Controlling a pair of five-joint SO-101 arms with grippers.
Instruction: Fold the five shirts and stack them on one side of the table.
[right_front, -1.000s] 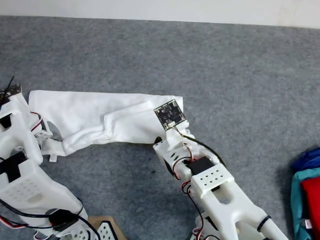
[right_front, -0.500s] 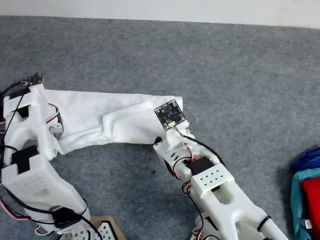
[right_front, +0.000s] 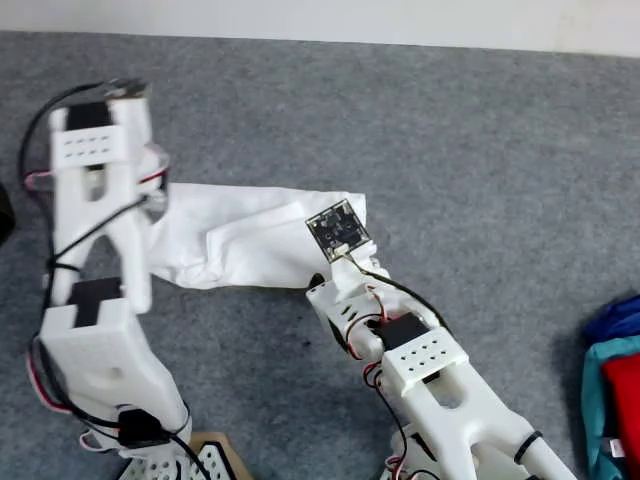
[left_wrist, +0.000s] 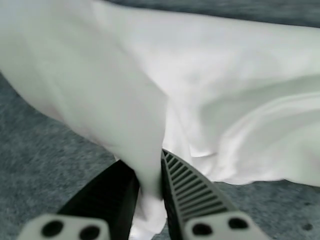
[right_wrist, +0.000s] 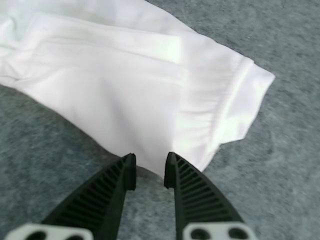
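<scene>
- Your left gripper (left_wrist: 146, 164) is clamped on the white shirt (left_wrist: 225, 90). A fold of cloth is pinched tight between the two fingers, and a short tail of it hangs back past them toward the wrist.
- From that pinch the cloth runs up and away ahead of the fingertips in a loose drape. The rest spreads out, rumpled, beyond the ribbed finger, with grey table (left_wrist: 30, 140) showing on either side of the fingers.
- Your right gripper (right_wrist: 150, 159) holds nothing. Its fingers stand only narrowly apart, and bare table shows in the gap between them.
- The shirt's near edge lies just ahead of both right fingertips. You cannot tell whether the tips touch it.
- The stitched hem at that end of the shirt sits farther ahead of the tips and off to one side.
- From above, the shirt is a long crumpled band between your arms. The left arm (right_front: 100, 330) is over one end and the right arm (right_front: 425, 365) over the other.
- A pile of coloured shirts (right_front: 612, 390) lies at the table's edge on the right arm's side, well apart from both pairs of fingers.
</scene>
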